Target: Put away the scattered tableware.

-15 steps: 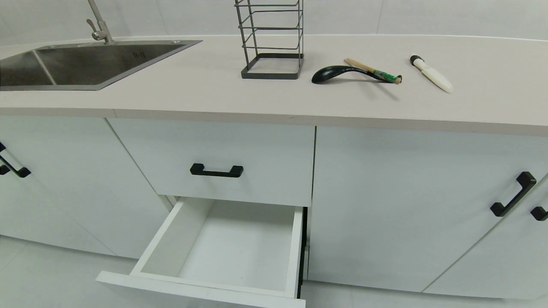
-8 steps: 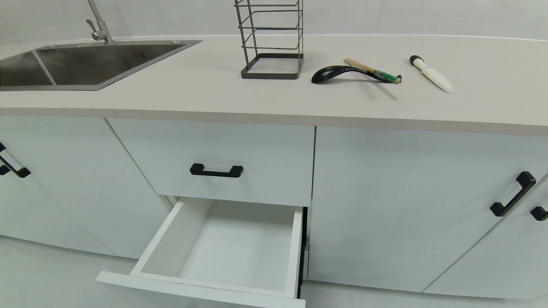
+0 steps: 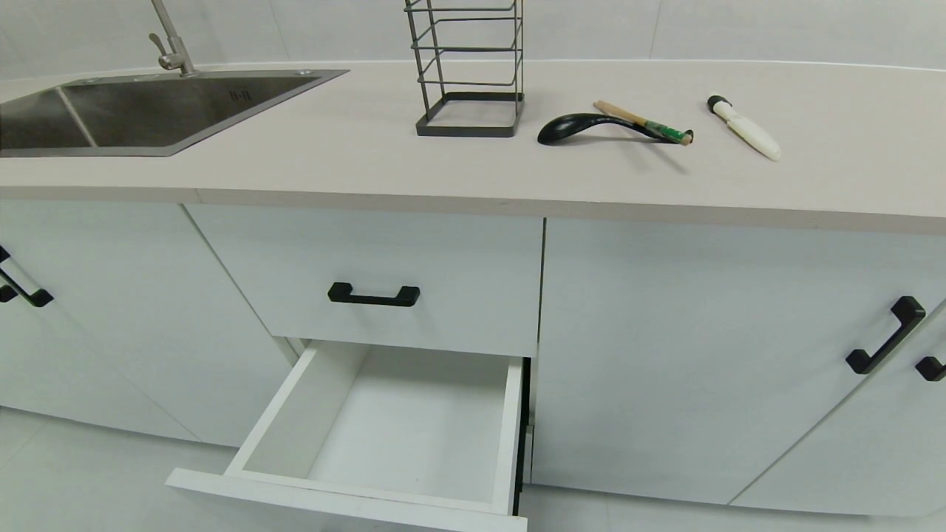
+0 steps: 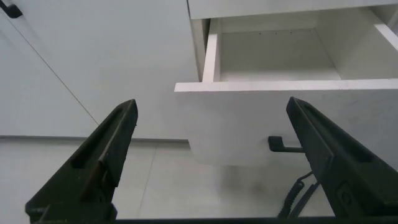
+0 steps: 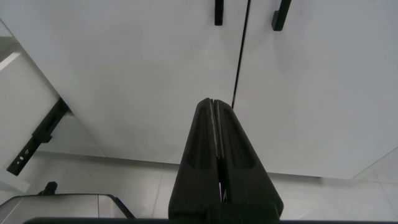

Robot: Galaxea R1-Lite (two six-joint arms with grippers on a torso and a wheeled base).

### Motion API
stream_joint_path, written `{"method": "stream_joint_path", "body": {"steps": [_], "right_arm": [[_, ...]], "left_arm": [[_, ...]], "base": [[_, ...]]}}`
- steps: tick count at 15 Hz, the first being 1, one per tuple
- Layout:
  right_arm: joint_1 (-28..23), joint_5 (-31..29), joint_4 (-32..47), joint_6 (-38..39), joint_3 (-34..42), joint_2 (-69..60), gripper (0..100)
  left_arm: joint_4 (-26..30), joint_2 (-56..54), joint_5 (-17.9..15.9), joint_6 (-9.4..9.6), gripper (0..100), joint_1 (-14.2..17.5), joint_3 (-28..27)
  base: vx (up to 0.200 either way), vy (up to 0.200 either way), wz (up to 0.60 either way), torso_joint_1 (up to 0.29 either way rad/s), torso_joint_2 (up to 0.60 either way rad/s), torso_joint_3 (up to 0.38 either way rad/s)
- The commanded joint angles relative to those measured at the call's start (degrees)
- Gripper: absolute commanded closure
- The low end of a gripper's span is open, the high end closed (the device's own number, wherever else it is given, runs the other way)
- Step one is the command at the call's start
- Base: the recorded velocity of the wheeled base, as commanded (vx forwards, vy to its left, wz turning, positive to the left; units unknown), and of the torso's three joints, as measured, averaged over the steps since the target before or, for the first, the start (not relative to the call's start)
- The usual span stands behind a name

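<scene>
My left end effector (image 4: 211, 107) hangs released before the open white drawer (image 4: 261, 127); my right end effector (image 5: 213, 106) is clenched empty. On the pale worktop (image 3: 295, 162), the black curved spoon (image 3: 573, 127) crosses the wooden chopsticks (image 3: 643, 122); at their three o'clock lies a white-handled utensil (image 3: 743, 127), perhaps a knife.

sink (image 3: 148, 111) inset in countertop (image 3: 332, 162) | faucet (image 3: 177, 59) behind | cabinet doors (image 3: 665, 355) shut
</scene>
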Motion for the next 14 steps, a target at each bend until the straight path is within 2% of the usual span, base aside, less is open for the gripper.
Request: {"method": "stream_joint_path", "body": {"steps": [1, 2, 3, 7, 14], "right_arm": [[0.01, 0.0, 0.0, -0.01, 0.0, 0.07, 100], [0.01, 0.0, 0.0, 0.07, 0.0, 0.07, 100], [0.01, 0.0, 0.0, -0.01, 0.0, 0.07, 100], [0.01, 0.0, 0.0, -0.01, 0.0, 0.07, 100], [0.01, 0.09, 0.09, -0.28, 0.0, 0.07, 100]], "left_arm": [[-0.08, 0.0, 0.05, -0.27, 0, 0.02, 0.0], [0.01, 0.0, 0.49, -1.85, 0, 0.02, 0.0], [0.01, 0.0, 0.57, -1.68, 0, 0.02, 0.0], [-0.08, 0.0, 0.66, -2.29, 0, 0.02, 0.0], [0.01, 0.0, 0.57, -2.38, 0, 0.02, 0.0]], "base": [[0.0, 0.0, 0.0, 0.0, 0.0, 0.0], [0.0, 0.0, 0.0, 0.0, 0.0, 0.0], [0.0, 0.0, 0.0, 0.0, 0.0, 0.0], [0.0, -0.2, 0.0, 0.002, 0.0, 0.002], [0.0, 0.0, 0.0, 0.0, 0.0, 0.0]]}}
